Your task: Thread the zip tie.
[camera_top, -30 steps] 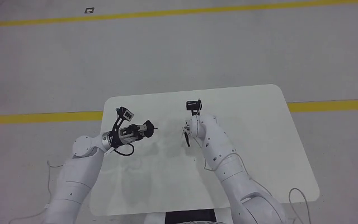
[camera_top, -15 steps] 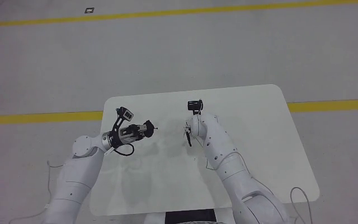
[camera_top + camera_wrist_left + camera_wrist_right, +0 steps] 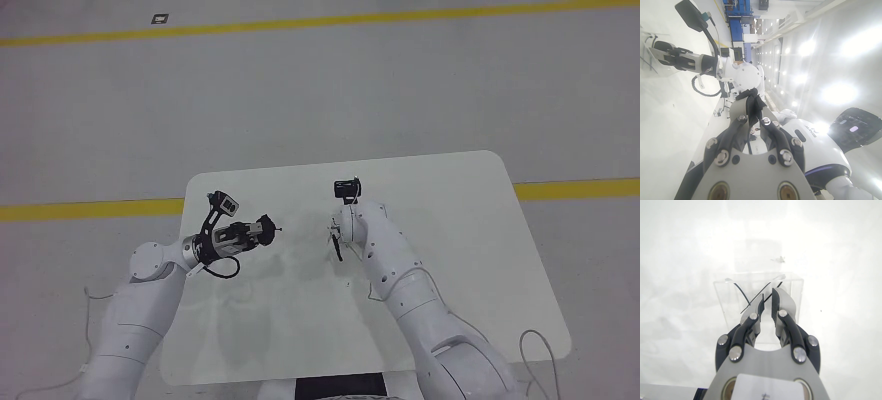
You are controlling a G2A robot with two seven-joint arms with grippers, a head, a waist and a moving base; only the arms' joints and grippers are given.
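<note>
My left gripper (image 3: 753, 94) is shut on a black zip tie (image 3: 751, 106), whose thin tail runs back between the fingers. In the top view this left gripper (image 3: 270, 228) hangs above the table's left half. My right gripper (image 3: 767, 294) points down into a clear plastic box (image 3: 721, 294) that holds three crossed black zip ties (image 3: 743, 294). Its fingers stand a little apart, with one strand (image 3: 768, 298) passing between the tips. From above, the right gripper (image 3: 334, 240) is near the table's middle.
The white table (image 3: 470, 230) carries the clear box (image 3: 651, 71), seen beside the right arm's fingers. A small dark speck (image 3: 780, 259) lies on the table beyond the box. The table's right half is bare.
The right arm's elbow and forearm have shifted slightly. Both grippers stay where they were.
</note>
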